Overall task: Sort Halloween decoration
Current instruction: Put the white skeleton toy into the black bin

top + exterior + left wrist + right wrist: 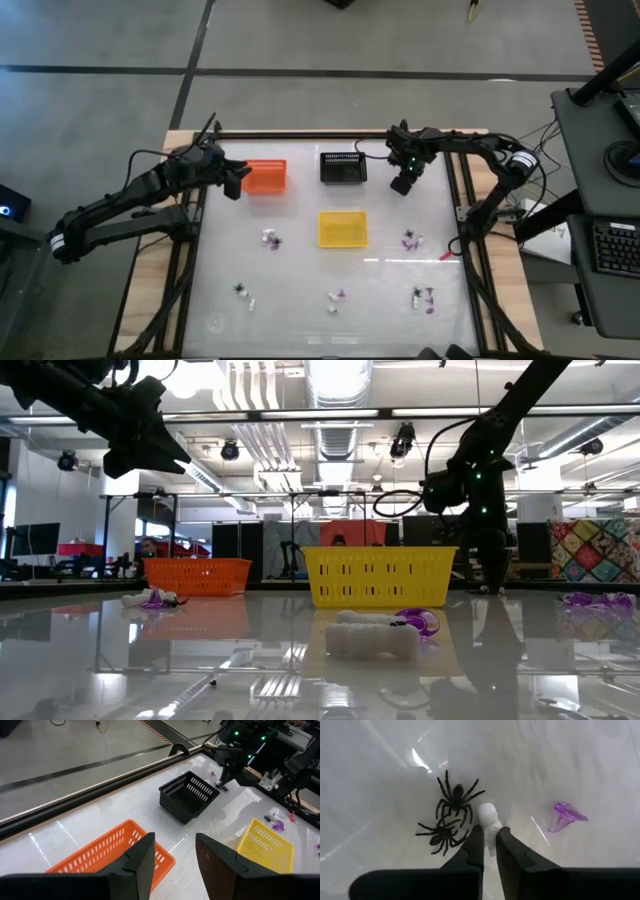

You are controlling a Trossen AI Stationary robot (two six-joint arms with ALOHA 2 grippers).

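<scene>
We count three slotted plastic baskets at upper centre, orange [265, 177], black [342, 167] and yellow [342, 229]; nothing shows inside them. Our right gripper [489, 843] pinches a small white piece [489, 819] beside two black plastic spiders [448, 817] and one purple piece [567, 816]. Our left gripper [172, 859], fingers parted and empty, hovers over the orange basket.

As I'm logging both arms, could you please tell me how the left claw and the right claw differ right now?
The left claw is open and empty, while the right claw is nearly shut around a white piece. The left claw hangs above the orange basket; the right claw is down near the table, right of the black basket. Both have dark fingers.
</scene>
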